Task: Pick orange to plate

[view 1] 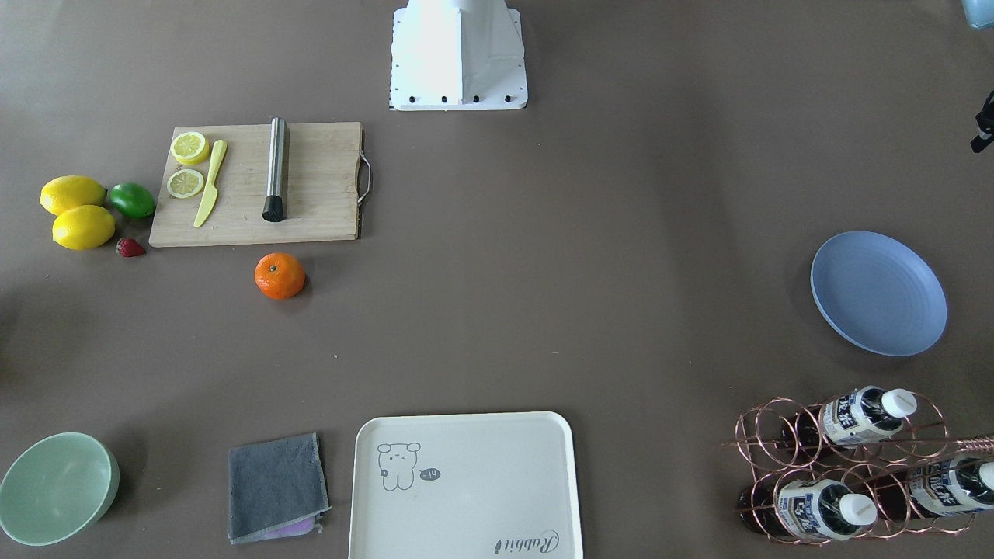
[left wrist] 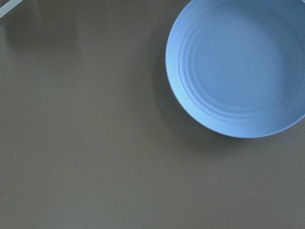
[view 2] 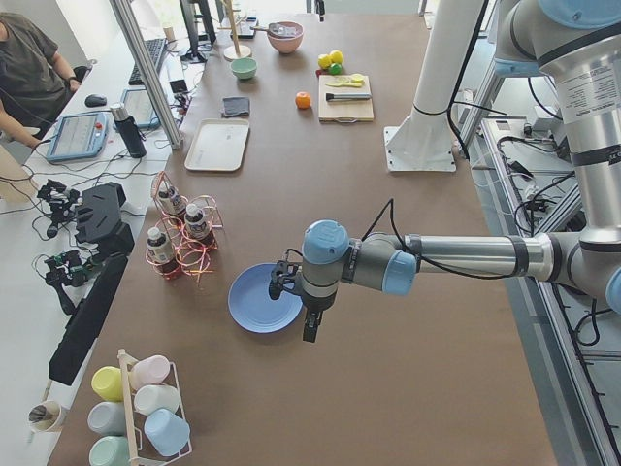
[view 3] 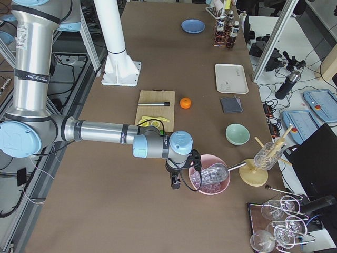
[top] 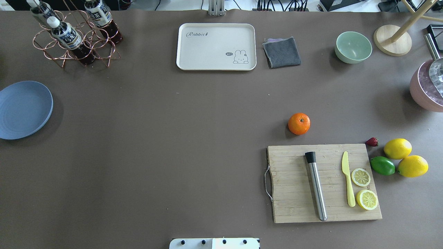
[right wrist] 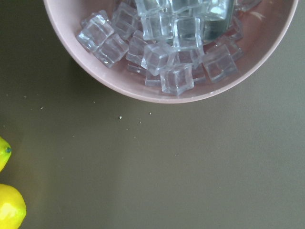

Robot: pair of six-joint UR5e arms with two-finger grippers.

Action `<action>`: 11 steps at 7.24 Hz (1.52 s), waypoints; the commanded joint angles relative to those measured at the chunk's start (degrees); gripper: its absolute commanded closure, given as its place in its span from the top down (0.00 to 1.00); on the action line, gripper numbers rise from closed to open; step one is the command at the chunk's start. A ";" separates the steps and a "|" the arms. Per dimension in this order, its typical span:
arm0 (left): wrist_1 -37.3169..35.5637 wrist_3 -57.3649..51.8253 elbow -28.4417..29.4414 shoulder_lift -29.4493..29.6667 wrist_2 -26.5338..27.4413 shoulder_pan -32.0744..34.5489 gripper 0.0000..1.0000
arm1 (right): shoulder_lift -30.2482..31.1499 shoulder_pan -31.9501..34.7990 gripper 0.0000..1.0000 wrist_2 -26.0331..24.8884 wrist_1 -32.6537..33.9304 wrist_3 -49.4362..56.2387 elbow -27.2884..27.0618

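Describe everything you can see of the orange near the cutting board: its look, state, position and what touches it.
The orange is small, round and bright orange, with a slightly shiny peel and a tiny dark green stem spot turned upward. It looks whole and unpeeled. It rests on the brown table, just past the far edge of the wooden cutting board as seen from the robot, with a narrow gap between them. Only the table touches it.

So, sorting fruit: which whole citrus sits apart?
The small round bright-orange orange, alone by the wooden cutting board; the yellow lemons and green lime huddle together.
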State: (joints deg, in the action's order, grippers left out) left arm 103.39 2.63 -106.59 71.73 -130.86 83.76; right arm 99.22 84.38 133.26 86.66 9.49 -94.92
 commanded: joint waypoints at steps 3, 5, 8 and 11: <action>1.81 0.36 -0.11 -0.54 -0.54 0.00 0.98 | -0.08 0.00 1.00 0.07 0.00 0.00 -0.09; 2.16 0.18 -0.20 -0.89 -0.54 0.00 0.98 | -0.08 0.00 1.00 0.16 0.00 0.00 -0.09; 2.42 0.61 -0.12 -0.80 -0.54 -0.26 0.98 | 0.09 0.00 1.00 0.25 0.00 0.00 -0.09; 2.60 0.71 -0.37 -0.72 -0.62 -0.26 0.98 | 0.27 0.00 1.00 0.34 0.00 0.00 0.00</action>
State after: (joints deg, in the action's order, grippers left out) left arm 105.88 3.31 -106.68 71.00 -131.42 83.50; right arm 99.46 84.38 133.54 86.66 9.49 -94.96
